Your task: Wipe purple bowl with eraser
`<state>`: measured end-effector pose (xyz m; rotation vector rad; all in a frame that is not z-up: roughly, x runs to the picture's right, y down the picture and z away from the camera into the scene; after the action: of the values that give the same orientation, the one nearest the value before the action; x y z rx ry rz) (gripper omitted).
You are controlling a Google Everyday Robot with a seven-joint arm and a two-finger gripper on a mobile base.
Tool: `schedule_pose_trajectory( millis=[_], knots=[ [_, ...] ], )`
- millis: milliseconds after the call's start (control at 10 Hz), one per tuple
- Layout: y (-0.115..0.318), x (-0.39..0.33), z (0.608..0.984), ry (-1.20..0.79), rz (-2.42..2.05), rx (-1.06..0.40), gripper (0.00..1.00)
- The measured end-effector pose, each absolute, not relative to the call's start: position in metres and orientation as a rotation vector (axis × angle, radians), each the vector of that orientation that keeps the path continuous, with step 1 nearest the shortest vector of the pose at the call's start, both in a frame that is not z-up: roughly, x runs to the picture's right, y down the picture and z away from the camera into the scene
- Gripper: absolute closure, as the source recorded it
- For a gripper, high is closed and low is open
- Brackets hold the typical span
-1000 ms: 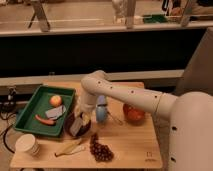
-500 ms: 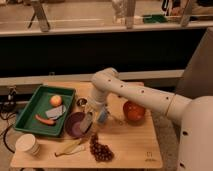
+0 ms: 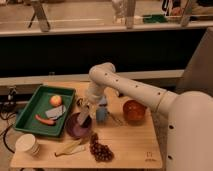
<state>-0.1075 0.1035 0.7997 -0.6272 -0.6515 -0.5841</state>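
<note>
The purple bowl (image 3: 76, 128) sits on the wooden table, just right of the green tray. My gripper (image 3: 85, 119) reaches down from the white arm over the bowl's right half. It is shut on the eraser (image 3: 85, 121), a narrow grey-dark block whose lower end points into the bowl. I cannot tell whether the eraser touches the bowl's inside. The gripper hides part of the bowl's right rim.
The green tray (image 3: 27, 120) holds an apple (image 3: 56, 100), a bluish-grey pad (image 3: 55, 112) and a red-orange stick (image 3: 44, 120). Light blue pieces (image 3: 102, 114) stand beside the bowl. An orange bowl (image 3: 134, 111), grapes (image 3: 101, 151), a yellow peel (image 3: 71, 147) and a white cup (image 3: 27, 145) are nearby.
The gripper with the eraser swung a little to the right from over the bowl's middle to over its right half. The bowl and the other things stayed in place.
</note>
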Motion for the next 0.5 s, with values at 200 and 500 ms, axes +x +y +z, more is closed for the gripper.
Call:
schedule_pose_trajectory(
  millis=[200,500],
  knots=[
    [0.106,-0.132,0.8,-0.669,-0.612,-0.627,1.0],
    [0.124,-0.148,0.783,-0.697,-0.658,-0.629,1.0]
  ],
)
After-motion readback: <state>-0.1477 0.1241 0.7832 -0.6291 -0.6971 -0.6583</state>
